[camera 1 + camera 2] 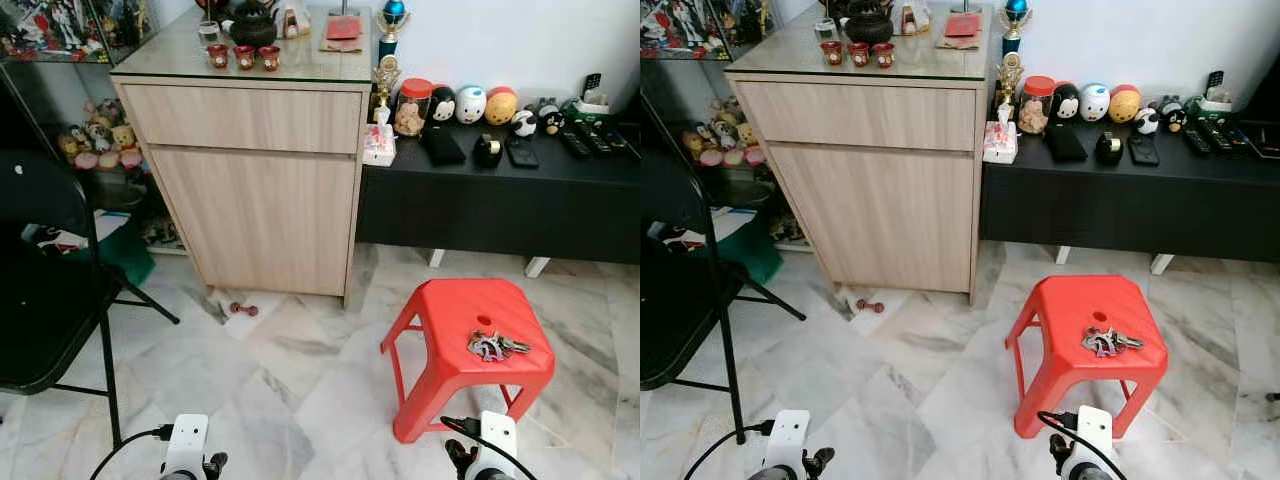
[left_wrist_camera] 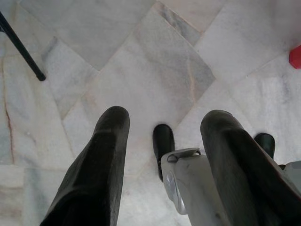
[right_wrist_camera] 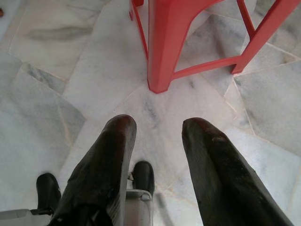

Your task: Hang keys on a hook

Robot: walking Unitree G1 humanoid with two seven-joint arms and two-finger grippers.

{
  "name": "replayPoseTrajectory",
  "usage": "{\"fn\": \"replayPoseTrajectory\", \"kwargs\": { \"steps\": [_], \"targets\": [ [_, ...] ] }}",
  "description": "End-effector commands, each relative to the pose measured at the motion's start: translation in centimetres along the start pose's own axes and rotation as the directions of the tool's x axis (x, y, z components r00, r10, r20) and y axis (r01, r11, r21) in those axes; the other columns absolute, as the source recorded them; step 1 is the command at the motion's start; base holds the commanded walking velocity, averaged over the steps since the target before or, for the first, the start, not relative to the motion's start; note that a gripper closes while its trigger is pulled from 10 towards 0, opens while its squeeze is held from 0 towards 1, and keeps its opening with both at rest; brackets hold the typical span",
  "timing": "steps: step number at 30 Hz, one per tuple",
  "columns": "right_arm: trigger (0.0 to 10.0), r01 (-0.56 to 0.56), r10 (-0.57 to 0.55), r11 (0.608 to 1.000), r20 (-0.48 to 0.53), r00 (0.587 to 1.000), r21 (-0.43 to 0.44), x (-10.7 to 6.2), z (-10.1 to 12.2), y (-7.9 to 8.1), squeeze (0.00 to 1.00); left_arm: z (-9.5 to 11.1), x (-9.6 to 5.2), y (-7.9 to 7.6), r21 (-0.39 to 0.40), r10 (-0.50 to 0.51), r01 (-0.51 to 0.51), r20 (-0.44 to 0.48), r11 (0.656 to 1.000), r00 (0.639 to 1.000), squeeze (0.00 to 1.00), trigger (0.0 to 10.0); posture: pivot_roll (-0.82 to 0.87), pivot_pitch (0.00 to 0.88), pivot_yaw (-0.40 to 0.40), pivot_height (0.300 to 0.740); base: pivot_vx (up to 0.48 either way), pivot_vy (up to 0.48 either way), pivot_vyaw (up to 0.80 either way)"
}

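Note:
A bunch of silver keys [image 1: 495, 346] lies on the top of a red plastic stool [image 1: 450, 318], near the middle of its front edge. Both arms hang low at the bottom edge of the head views. My left gripper [image 2: 162, 120] points down at the marble floor with its fingers apart and nothing between them. My right gripper [image 3: 157, 125] is open too, also empty, aimed at the floor just short of a leg of the red stool [image 3: 162, 47].
A wooden cabinet [image 1: 255, 180] with a glass top stands ahead at the left. A low black bench [image 1: 500, 200] with toys and remotes runs to its right. A black folding chair [image 1: 45, 290] stands at the left. A small dumbbell [image 1: 243, 309] lies by the cabinet's foot.

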State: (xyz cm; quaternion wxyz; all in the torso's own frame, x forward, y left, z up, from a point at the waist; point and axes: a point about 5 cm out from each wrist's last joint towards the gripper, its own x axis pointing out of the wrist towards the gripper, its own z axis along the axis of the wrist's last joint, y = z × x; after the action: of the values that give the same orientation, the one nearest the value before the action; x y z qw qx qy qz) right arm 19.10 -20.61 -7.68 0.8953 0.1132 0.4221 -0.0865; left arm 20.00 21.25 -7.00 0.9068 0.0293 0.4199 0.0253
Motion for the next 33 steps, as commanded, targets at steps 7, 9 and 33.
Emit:
{"fn": "replayPoseTrajectory", "kwargs": {
  "steps": [7,9,33],
  "targets": [
    [10.0,0.004,-0.004,1.000,-0.004,1.000,-0.006,0.0,-0.2,0.0,0.00,-0.2,0.0,-0.2,-0.005,-0.003,0.003,0.002,1.000,1.000,0.00,10.0,0.10,0.032,-0.025,0.740,0.000,-0.274,0.00],
    [10.0,0.004,-0.004,1.000,-0.003,1.000,-0.008,0.0,-0.2,0.0,0.00,-0.2,0.0,-0.2,-0.005,-0.003,0.003,0.002,1.000,1.000,0.00,10.0,0.11,0.030,-0.025,0.740,0.000,-0.480,0.00],
    [10.0,0.026,-0.019,0.997,0.098,0.995,-0.073,0.0,1.0,0.1,0.00,0.5,0.0,0.3,-0.044,0.010,-0.008,0.046,0.999,0.999,0.00,10.0,0.13,0.024,-0.023,0.740,0.000,-0.276,0.00]
  ]
}}
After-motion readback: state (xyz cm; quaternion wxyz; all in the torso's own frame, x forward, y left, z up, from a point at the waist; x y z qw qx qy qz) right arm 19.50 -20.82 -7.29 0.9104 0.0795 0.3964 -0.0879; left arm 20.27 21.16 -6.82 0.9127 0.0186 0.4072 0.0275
